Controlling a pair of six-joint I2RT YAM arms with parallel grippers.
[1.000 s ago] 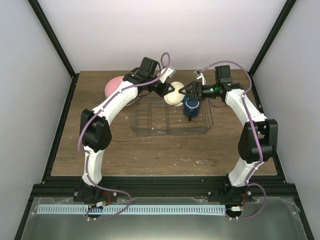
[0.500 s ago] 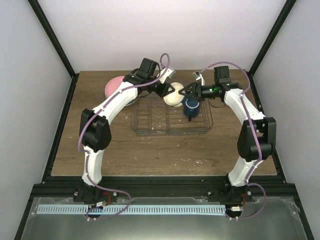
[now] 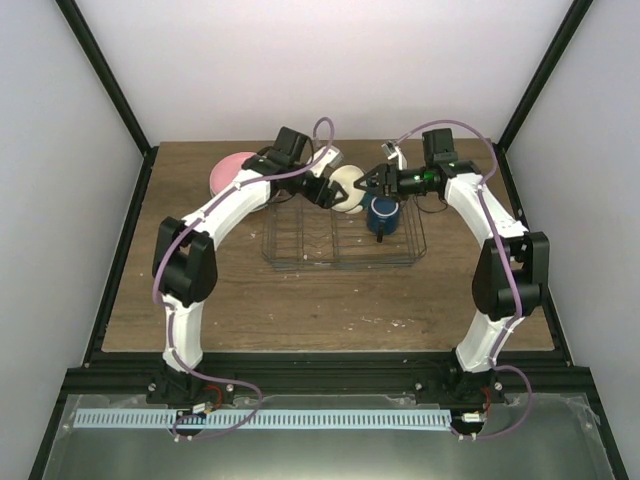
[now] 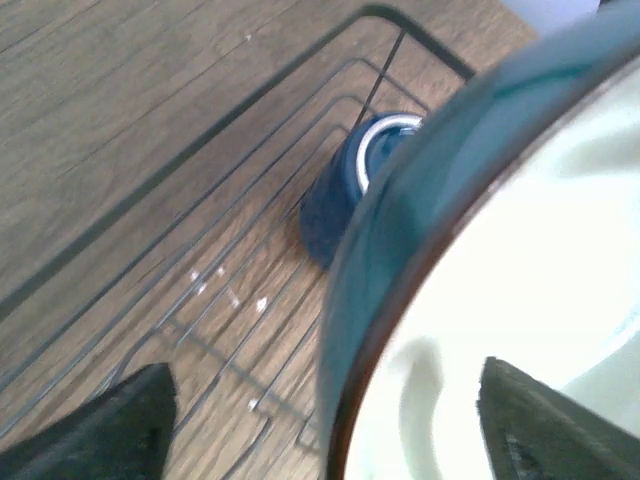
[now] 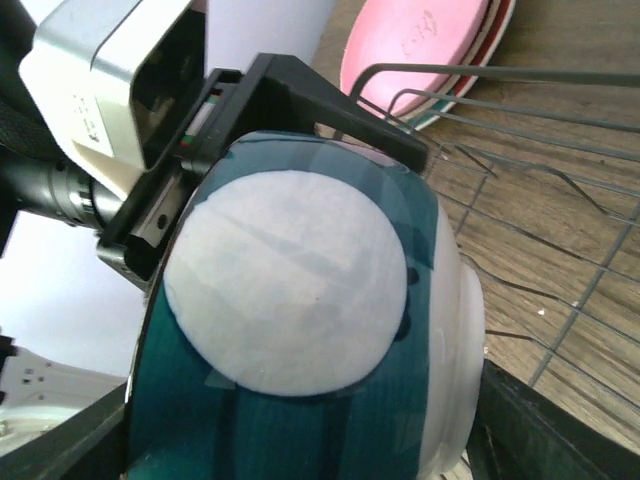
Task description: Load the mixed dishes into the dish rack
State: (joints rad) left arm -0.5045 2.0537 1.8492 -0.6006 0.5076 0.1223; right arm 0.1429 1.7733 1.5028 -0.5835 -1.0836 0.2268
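The cream bowl with a blue outside (image 3: 347, 187) hangs tilted over the back of the dish rack (image 3: 340, 262), between both grippers. My right gripper (image 3: 366, 183) is shut on it: in the right wrist view the bowl (image 5: 300, 300) fills the span between the right gripper's (image 5: 300, 445) fingers, its underside facing the camera. My left gripper (image 3: 328, 191) is open; the bowl's rim (image 4: 500, 250) passes between the left gripper's (image 4: 335, 415) spread fingers without being clamped. The dark blue mug (image 3: 383, 212) (image 4: 345, 190) sits in the rack's right part.
A pink plate (image 3: 232, 170) (image 5: 420, 45) lies on the table left of the rack, on top of other plates whose rims show at its edge. The rack's wire rim (image 5: 520, 75) and upright prongs (image 3: 295, 235) lie under both grippers. Side walls enclose the table.
My left gripper has gone from shut on the bowl to open. The right gripper has narrowed onto the bowl. The left gripper drifted slightly left and toward the front.
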